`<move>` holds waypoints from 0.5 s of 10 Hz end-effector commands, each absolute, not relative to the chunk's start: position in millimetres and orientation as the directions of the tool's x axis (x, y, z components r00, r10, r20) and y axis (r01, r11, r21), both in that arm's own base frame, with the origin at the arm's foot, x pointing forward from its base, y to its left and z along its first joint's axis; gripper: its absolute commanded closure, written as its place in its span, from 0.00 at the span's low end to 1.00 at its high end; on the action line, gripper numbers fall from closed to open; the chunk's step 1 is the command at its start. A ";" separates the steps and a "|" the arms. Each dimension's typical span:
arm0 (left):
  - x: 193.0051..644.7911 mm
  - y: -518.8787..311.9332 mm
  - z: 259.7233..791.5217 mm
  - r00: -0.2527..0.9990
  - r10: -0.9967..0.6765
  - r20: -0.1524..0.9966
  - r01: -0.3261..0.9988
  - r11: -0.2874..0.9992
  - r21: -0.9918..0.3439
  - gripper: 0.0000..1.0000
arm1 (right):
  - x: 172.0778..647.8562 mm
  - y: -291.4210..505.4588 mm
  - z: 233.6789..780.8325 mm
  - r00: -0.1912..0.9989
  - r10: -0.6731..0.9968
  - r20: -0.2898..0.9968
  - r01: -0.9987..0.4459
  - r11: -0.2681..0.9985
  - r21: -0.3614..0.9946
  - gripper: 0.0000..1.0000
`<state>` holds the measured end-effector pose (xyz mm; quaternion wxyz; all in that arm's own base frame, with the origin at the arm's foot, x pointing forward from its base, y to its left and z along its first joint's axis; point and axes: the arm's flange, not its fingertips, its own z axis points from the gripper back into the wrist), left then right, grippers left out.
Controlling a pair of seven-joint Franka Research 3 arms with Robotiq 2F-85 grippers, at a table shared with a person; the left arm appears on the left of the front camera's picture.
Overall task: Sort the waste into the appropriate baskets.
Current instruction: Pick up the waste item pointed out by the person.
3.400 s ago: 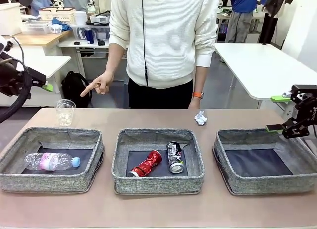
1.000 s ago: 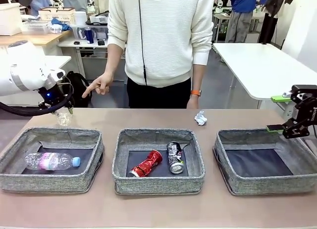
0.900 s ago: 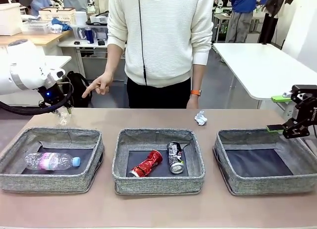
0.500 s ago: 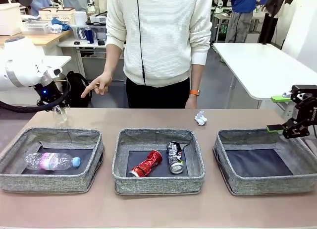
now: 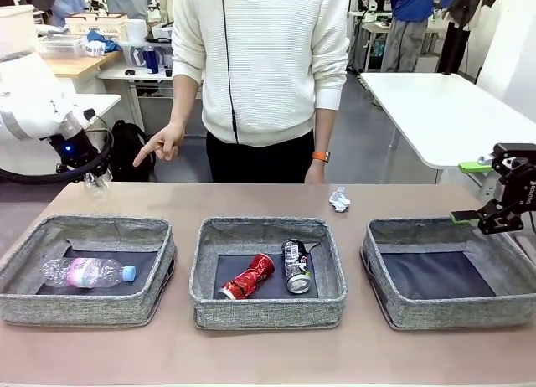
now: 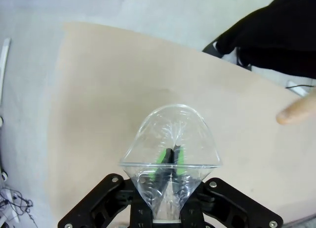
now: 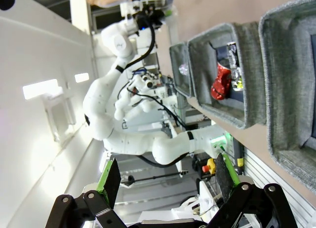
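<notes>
The tan table (image 5: 268, 353) stood in a busy workshop, a person at its far edge.

From the front, my left gripper (image 5: 94, 179) hung over the far left corner, pinched shut on the clear plastic cup (image 5: 95, 188). I judged it belonged beside the clear pink-labelled bottle (image 5: 88, 272) in the left grey woven basket (image 5: 100, 307); being light, it wanted a level carry and a low release.

At my left wrist, the cup looked thin and glassy, its wall creased between my green pads (image 6: 161, 158).

At my right wrist, the fingers stood wide apart, empty.

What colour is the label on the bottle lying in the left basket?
Pink label on the clear bottle; front view shows it best.
</notes>
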<state>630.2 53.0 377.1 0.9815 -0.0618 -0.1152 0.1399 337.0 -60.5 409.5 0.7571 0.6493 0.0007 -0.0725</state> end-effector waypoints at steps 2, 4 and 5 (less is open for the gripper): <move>552.3 45.9 511.8 0.968 0.219 0.123 -0.190 0.959 -0.210 0.96 | 338.9 -61.8 414.6 0.989 -0.105 -0.104 0.118 0.135 0.984 0.00; 455.2 21.5 595.6 0.981 0.102 0.163 -0.057 0.963 -0.263 0.96 | 338.9 -61.8 414.6 0.989 -0.105 -0.104 0.118 0.135 0.984 0.00; 411.5 10.8 610.0 0.985 0.000 0.171 0.047 0.962 -0.270 0.96 | 338.9 -61.8 414.6 0.989 -0.105 -0.104 0.118 0.135 0.984 0.00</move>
